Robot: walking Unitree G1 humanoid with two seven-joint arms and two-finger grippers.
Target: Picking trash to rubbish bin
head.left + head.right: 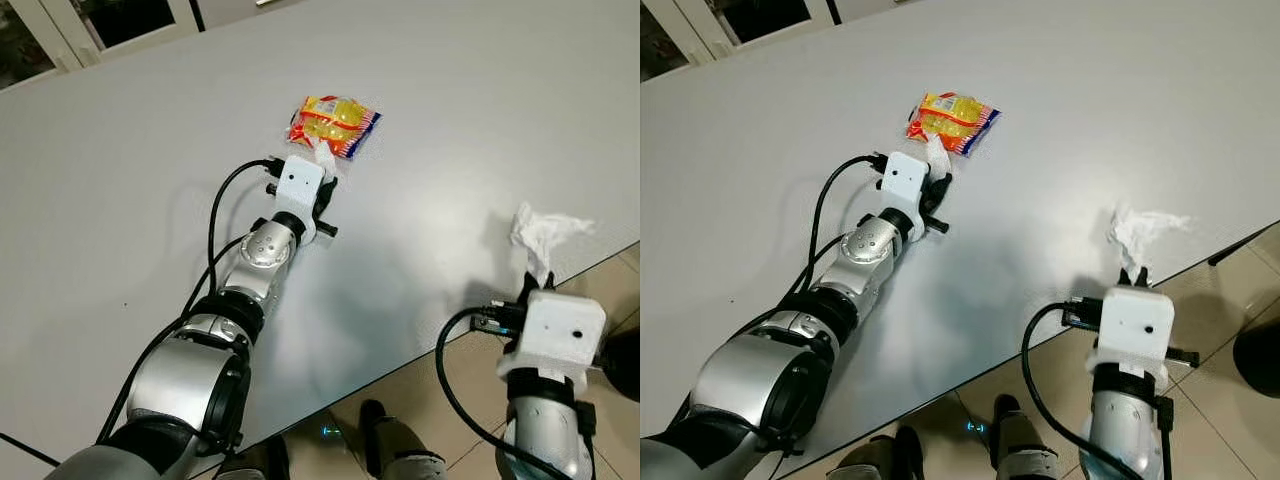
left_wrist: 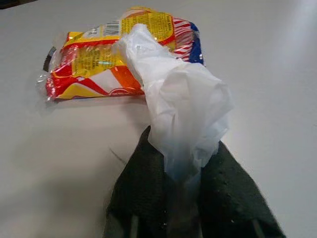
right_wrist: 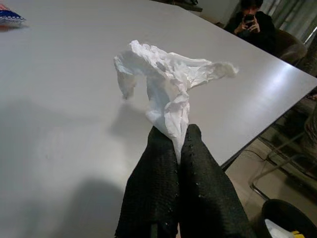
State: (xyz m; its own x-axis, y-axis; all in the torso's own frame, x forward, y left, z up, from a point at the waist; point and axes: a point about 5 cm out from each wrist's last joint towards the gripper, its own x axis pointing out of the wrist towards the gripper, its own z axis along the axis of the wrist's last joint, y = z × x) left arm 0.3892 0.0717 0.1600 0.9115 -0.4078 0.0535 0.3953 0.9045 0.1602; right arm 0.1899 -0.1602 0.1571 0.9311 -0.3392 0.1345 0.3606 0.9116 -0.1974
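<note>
A yellow and red snack wrapper (image 1: 335,122) lies flat on the grey table (image 1: 470,90). My left gripper (image 2: 181,148) reaches over the table just short of the wrapper and is shut on a thin white plastic scrap (image 2: 183,101), which stands up from the fingers and partly hides the wrapper (image 2: 94,62). My right gripper (image 3: 176,138) hovers at the table's near right edge, shut on a crumpled white tissue (image 3: 166,79). The tissue (image 1: 541,232) hangs above the tabletop.
A dark round bin (image 3: 285,218) with something white in it stands on the tiled floor, beyond the table's right edge. A person (image 3: 253,21) sits at the far side of the table. Cabinet doors (image 1: 120,25) line the back left.
</note>
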